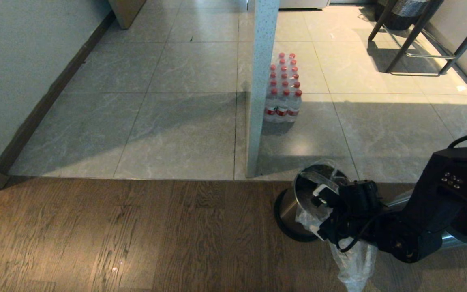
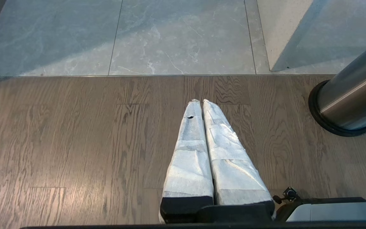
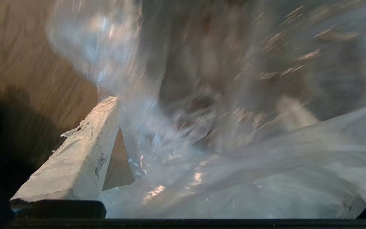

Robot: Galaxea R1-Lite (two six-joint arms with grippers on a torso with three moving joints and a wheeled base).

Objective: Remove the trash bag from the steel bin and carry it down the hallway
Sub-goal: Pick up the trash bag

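Early stage: bag [image 1: 353, 259] partly out, clear plastic draped over bin [image 1: 298, 202] rim and hanging down the near side onto the wood floor [image 1: 136, 235]. Not lifted free yet, hallway [image 1: 185, 81] carry not begun. Right gripper [image 1: 322, 213] at the bin mouth, spread wide, white-wrapped fingers [image 3: 81, 152] either side of loose film; plastic brushing against them, no pinch visible. Bin right under and just ahead of gripper, tilted on its black base. Left gripper [image 2: 200, 103] parked low over the floor, pressed together, empty, bin off to its side. Left to do: clamp, pull out, carry.
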